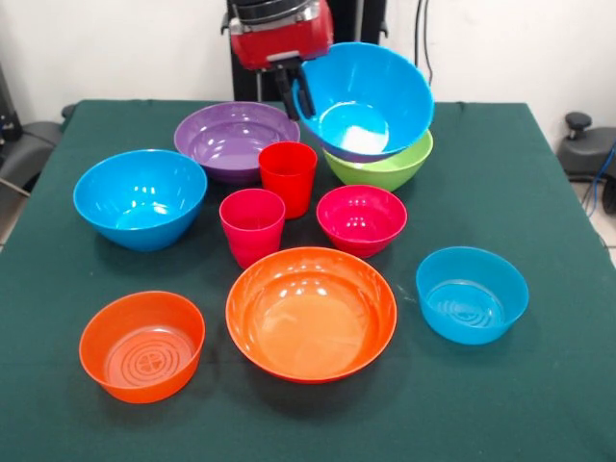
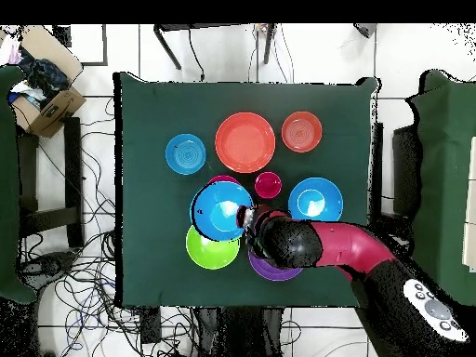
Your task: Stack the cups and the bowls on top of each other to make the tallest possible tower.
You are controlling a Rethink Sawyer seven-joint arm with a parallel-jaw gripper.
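Observation:
My gripper (image 1: 299, 97) is shut on the rim of a large blue bowl (image 1: 368, 100), holding it tilted in the air just above the lime green bowl (image 1: 387, 167). The overhead view shows the gripper (image 2: 246, 217) at the held blue bowl's (image 2: 219, 210) edge, with the bowl overlapping the green bowl (image 2: 210, 251). A red-orange cup (image 1: 288, 176) and a pink cup (image 1: 252, 225) stand upright mid-table. Around them sit a purple bowl (image 1: 229, 141), a second large blue bowl (image 1: 140, 198), a small magenta bowl (image 1: 361, 219), a large orange bowl (image 1: 311, 313), a small orange bowl (image 1: 141, 345) and a light blue bowl (image 1: 472, 295).
All loose bowls sit open side up on the green tablecloth (image 1: 539, 192). From above, my arm (image 2: 325, 246) covers part of the purple bowl (image 2: 270, 270). A cardboard box (image 2: 46, 98) and cables lie on the floor beyond the table's edges.

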